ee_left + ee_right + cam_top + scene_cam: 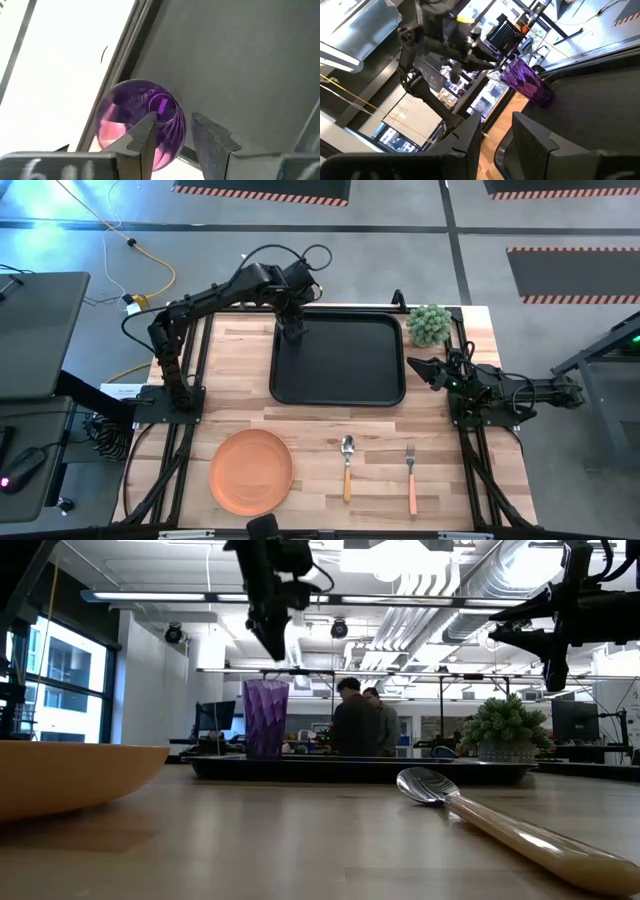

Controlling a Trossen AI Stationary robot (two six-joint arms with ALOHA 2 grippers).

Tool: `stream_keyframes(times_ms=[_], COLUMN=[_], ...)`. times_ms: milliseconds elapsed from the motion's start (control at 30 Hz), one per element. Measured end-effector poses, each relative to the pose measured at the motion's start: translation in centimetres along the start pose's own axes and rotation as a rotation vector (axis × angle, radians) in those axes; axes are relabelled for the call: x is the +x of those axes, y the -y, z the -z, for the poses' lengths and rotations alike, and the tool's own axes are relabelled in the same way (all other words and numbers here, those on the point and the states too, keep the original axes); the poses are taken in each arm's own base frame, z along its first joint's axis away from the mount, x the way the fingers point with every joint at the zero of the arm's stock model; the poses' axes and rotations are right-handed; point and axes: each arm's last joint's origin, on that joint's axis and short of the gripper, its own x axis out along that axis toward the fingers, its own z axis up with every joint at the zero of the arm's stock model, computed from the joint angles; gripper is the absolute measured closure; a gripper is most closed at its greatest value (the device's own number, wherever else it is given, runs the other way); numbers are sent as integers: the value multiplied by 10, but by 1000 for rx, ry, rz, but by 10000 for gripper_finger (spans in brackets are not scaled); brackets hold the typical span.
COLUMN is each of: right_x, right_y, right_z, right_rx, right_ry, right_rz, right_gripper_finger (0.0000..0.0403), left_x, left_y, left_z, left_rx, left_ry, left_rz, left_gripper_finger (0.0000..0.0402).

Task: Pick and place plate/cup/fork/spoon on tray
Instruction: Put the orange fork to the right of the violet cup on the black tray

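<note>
Purple cup (266, 718) upright on black tray (340, 392); orange plate (251, 471), spoon (347, 466), fork (411, 476) on table

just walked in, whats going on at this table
A two-armed robot is setting tableware on the black tray. The purple cup stands upright in the tray's far left corner, and the left gripper hangs above it with fingers open, not holding it. The orange plate, spoon and fork lie on the wood in front of the tray. The right gripper waits open at the tray's right edge.
</note>
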Motion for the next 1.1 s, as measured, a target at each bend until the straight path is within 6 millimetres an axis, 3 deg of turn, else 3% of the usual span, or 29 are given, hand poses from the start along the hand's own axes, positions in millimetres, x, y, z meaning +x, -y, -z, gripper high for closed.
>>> stream_keyframes(times_ms=[167, 433, 733, 1100], right_x=[0, -1, -3, 12], right_y=[-2, -14, -34, -88], right_z=[-1, -10, -27, -65], right_rx=[11, 20, 12, -88], right_ry=[1, 47, 38, -134], right_rz=[-33, -179, -235, -116], right_gripper_finger=[300, 300, 300, 300], left_x=[-31, -62, -105, -110], left_y=[-4, -5, -5, 5], left_z=[0, 17, 34, 80], left_rx=[-23, -74, -105, -222], left_ry=[-15, -60, 76, 256], left_rz=[5, 85, 107, 109], left_gripper_finger=[288, 288, 288, 288])
